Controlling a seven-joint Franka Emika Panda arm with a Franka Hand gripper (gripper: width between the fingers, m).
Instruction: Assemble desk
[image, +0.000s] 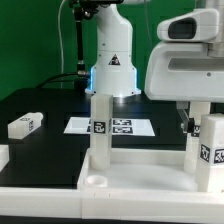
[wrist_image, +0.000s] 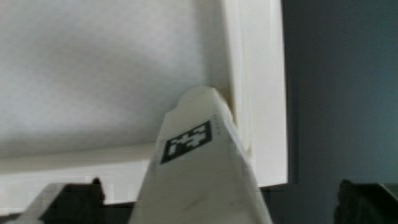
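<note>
- Desk tabletop (image: 140, 180): a large white slab lying flat at the front, raised rim up, with a round socket (image: 97, 180) showing at its near corner on the exterior view's left.
- Left leg (image: 100, 130): white, square-section, standing upright on the slab with its tag facing the camera.
- Right leg (image: 211, 150): upright at the exterior view's right, also tagged.
- Loose leg (image: 25, 124): lying on its side on the black work surface (image: 45, 100), well apart from the slab.
- Close-up leg (wrist_image: 199, 165): seen in the wrist view, tagged, beside the slab's rim (wrist_image: 253, 80).
</note>
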